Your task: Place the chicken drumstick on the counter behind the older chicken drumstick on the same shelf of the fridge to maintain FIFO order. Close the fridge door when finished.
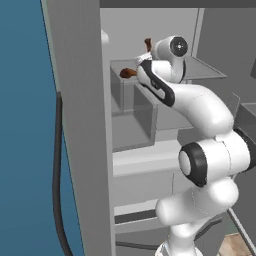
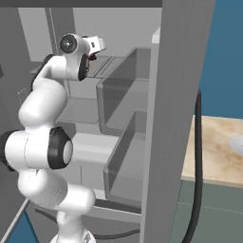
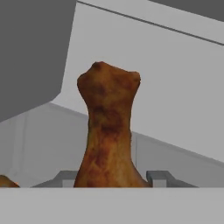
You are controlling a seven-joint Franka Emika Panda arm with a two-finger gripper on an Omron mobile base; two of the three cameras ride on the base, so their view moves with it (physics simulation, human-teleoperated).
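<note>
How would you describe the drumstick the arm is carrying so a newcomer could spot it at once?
Start at the open fridge and go up to the top shelf, where the white arm ends. The held chicken drumstick stands up from the shut tool, near the back wall. The other drumstick lies flat farther left, above the translucent bin.

Glossy white arm (image 1: 210, 150), black joint rings

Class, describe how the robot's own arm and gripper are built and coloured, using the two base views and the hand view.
The arm is glossy white, made of rounded, bulging segments. Dark black bands ring its joints, and round dark caps with a pale centre sit on the wrist joint. A black stripe runs along the forearm in the left base view. The gripper has a boxy white body. In the hand view its small fingertips look grey and squared.
</note>
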